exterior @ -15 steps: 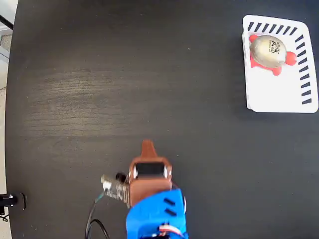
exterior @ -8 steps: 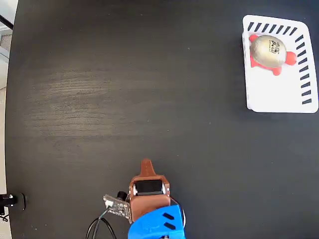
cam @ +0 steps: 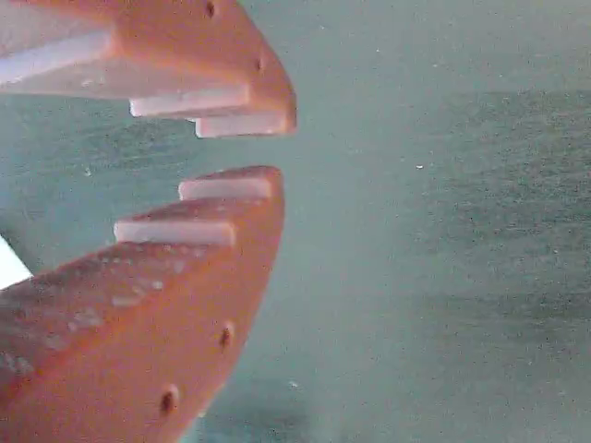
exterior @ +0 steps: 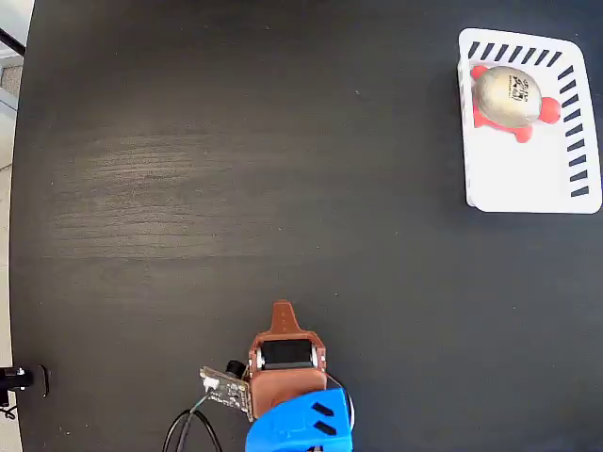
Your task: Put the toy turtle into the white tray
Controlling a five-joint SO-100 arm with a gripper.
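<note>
The turtle (exterior: pixel 509 98) lies in the tray (exterior: pixel 528 179) at the top right of the fixed view, in the tray's upper part, close against its left wall. Its domed gold-beige shell faces up, a small black mark showing on top. Red flippers stick out at the upper left and along the lower edge, and a red part at the right looks like the head, so its long axis runs roughly left to right in that view, across the tray's short side. The tray stands with its long side up and down the picture; dark slanted slots line its top and right edges. The lower half of the tray is bare white. Nothing else lies in it.

The gripper (exterior: pixel 282 311) is well apart from the turtle, near the bottom centre of the fixed view over the dark table (exterior: pixel 236 169), its brown tip pointing up the picture. In the wrist view the gripper (cam: pixel 249 152) holds nothing; its two orange jaws stand slightly parted, with only a narrow gap of table between the toothed tips.
</note>
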